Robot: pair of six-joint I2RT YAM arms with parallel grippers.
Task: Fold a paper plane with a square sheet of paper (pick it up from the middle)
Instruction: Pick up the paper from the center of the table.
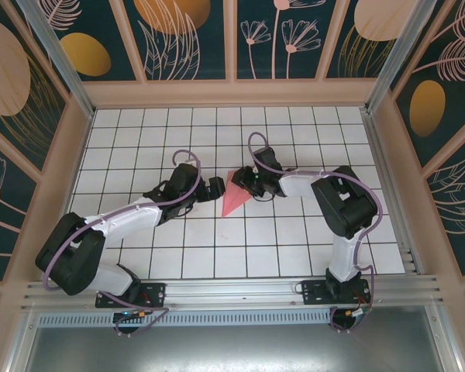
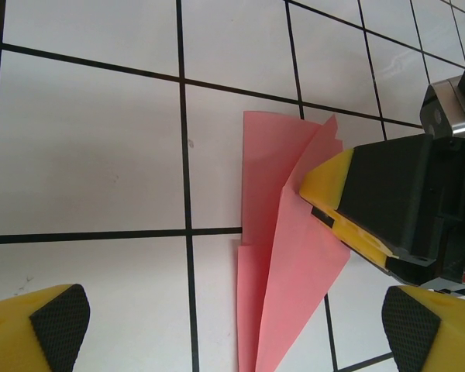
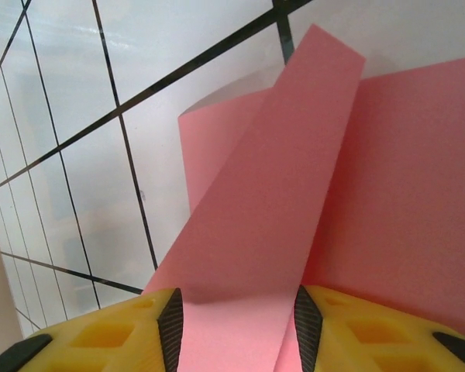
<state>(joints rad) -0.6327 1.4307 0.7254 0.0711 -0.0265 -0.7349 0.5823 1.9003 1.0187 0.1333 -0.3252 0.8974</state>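
The square sheet of paper (image 1: 233,198) is salmon pink and lies on the tiled table (image 1: 139,132), folded into a long pointed triangle with layered flaps (image 2: 294,256). My right gripper (image 1: 245,184) is low over its wide end, jaws partly open. One raised pink flap (image 3: 263,209) runs between the pads, and the right gripper (image 3: 236,329) is not clamping it. In the left wrist view, a yellow right fingertip (image 2: 325,182) rests on the paper. My left gripper (image 1: 215,188) is wide open just left of the paper and holds nothing. The paper's pointed end lies on the table, clear of the left gripper's (image 2: 234,322) fingers.
The white tiled table has black grid lines and is enclosed by wooden-framed patterned walls (image 1: 232,89). An aluminium rail (image 1: 232,291) with both arm bases runs along the near edge. Both arms meet at the centre of the table, with bare tiles all around them.
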